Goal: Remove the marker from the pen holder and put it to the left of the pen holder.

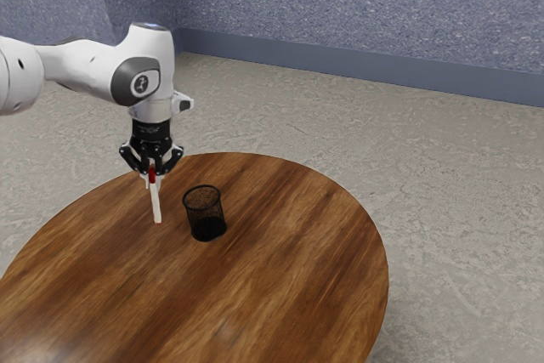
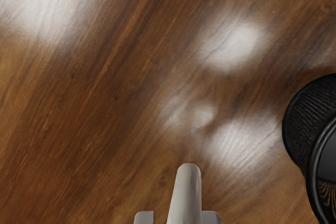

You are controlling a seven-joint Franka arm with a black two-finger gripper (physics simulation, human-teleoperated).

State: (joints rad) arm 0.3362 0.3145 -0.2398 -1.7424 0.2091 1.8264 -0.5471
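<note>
My gripper [image 1: 152, 171] is shut on the red top part of the marker [image 1: 156, 203], which hangs nearly upright below it with its white body pointing down. Beside the marker, toward the exterior view's right, the black mesh pen holder [image 1: 205, 213] stands upright, apart from it. In the wrist view the marker [image 2: 185, 198] extends from between the fingertips of my gripper [image 2: 178, 217], and part of the pen holder [image 2: 310, 124] shows. Whether the marker's lower end touches the table cannot be told.
The round wooden table [image 1: 280, 269] lies under the hand and the pen holder, with bare wood around both. Its curved far edge runs behind them. Beyond are the grey floor [image 1: 425, 167] and a blue-grey wall [image 1: 357, 6].
</note>
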